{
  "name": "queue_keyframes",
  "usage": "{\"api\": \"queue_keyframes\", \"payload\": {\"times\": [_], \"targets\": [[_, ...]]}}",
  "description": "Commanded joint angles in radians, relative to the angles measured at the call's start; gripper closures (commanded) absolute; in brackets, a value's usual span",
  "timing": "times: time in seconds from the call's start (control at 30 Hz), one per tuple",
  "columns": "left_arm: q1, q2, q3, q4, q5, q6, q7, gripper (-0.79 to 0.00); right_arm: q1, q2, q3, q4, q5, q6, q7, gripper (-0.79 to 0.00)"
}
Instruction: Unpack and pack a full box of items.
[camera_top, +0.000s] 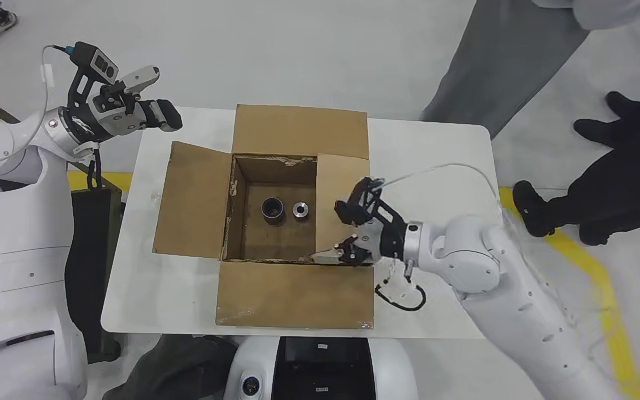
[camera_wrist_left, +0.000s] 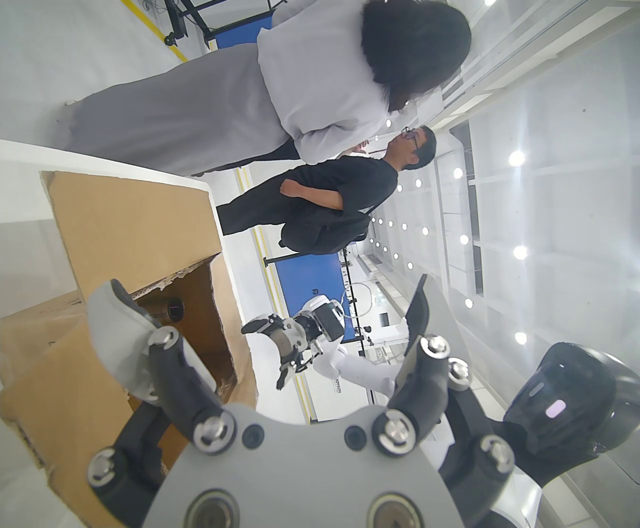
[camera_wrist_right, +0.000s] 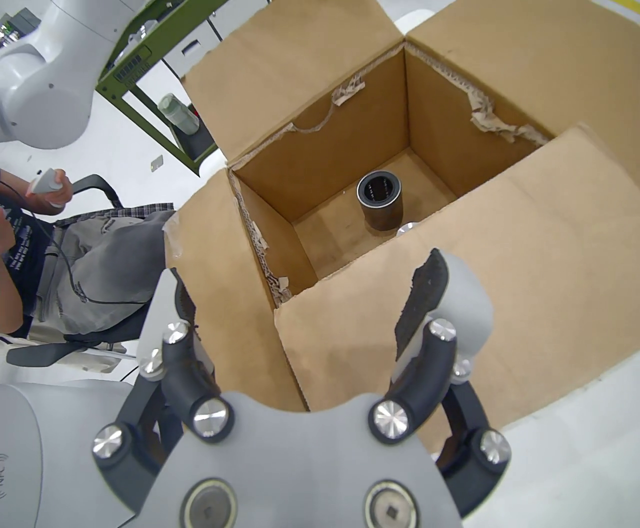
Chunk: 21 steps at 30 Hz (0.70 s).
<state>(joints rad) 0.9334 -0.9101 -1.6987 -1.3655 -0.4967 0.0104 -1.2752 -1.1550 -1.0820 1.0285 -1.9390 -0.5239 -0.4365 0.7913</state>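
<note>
- The left end effector (camera_wrist_left: 267, 295) is held released, with nothing in it, above the far left corner of the counter (camera_top: 440, 160). It is best left there, well apart from the box (camera_top: 195, 200).
- The box stands mid-counter with its flaps folded out. On its floor a dark cylinder (camera_top: 272, 210) stands upright, and a smaller silver piece (camera_top: 299, 211) is set just beside it, toward the right wall.
- The right end effector (camera_wrist_right: 305, 295) is seen released and empty above the right flap. The step in hand is judged to be the lifting out of one piece. The descent should be made straight down, clear of the right wall and its torn edge. Only one piece should be straddled, so that its neighbour is not knocked over.
</note>
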Motion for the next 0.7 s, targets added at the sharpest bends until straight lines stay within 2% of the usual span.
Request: {"api": "queue_keyframes", "payload": {"times": [0.0,0.47,0.67], "targets": [[0.0,0.0,0.0,0.0,0.0,0.0,0.0,-0.785,-0.03,0.009,0.05,-0.02,0.009,-0.014,-0.008,-0.785],[0.0,0.0,0.0,0.0,0.0,0.0,0.0,-0.785,-0.345,0.072,0.466,-0.047,0.071,-0.148,-0.111,-0.785],[0.0,0.0,0.0,0.0,0.0,0.0,0.0,-0.785,-0.425,0.081,0.568,-0.04,0.081,-0.185,-0.176,-0.785]]}}
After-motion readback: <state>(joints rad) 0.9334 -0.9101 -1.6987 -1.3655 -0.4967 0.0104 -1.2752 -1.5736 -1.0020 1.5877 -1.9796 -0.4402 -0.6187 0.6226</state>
